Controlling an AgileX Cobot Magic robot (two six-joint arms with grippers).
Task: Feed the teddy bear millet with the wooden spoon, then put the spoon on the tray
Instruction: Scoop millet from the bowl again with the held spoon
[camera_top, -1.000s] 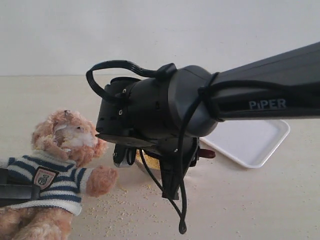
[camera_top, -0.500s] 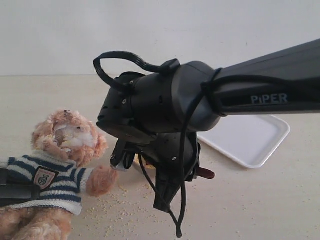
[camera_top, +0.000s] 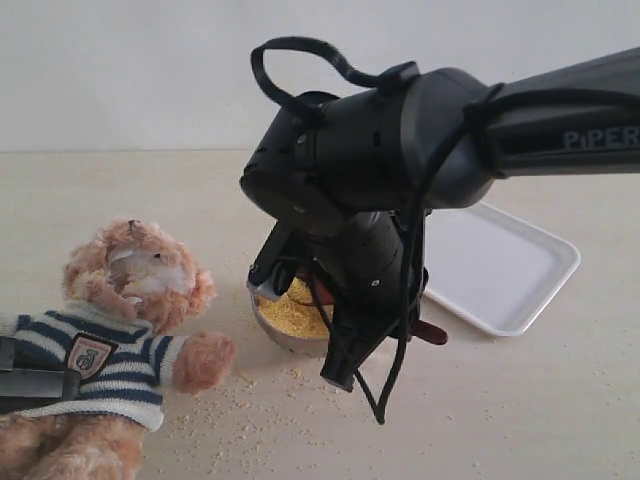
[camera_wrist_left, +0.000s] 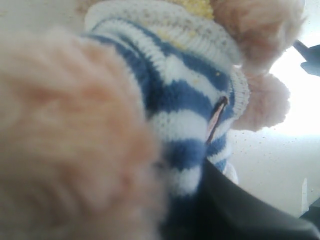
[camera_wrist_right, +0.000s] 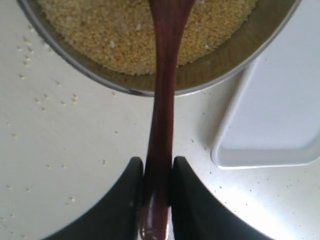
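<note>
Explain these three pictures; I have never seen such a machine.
It is a robot with two black arms ending in two-finger grippers. One camera watches from outside; one sits on each wrist. On the pale table: a fluffy light-brown teddy bear in a striped shirt, a round steel bowl of yellow millet, scattered grains, a flat white tray. The right gripper grips the slim dark wooden spoon by its handle, over the millet. The left gripper holds the bear, which fills its wrist view.

The right hand (camera_wrist_right: 156, 167) clamps the wooden spoon (camera_wrist_right: 164, 100) by its handle, a dark finger on either side. The spoon reaches over the steel bowl's (camera_wrist_right: 210, 80) rim above the millet (camera_wrist_right: 115, 30). The tray (camera_wrist_right: 280, 115) lies just beside the bowl, and loose grains dot the counter (camera_wrist_right: 60, 150).
</note>
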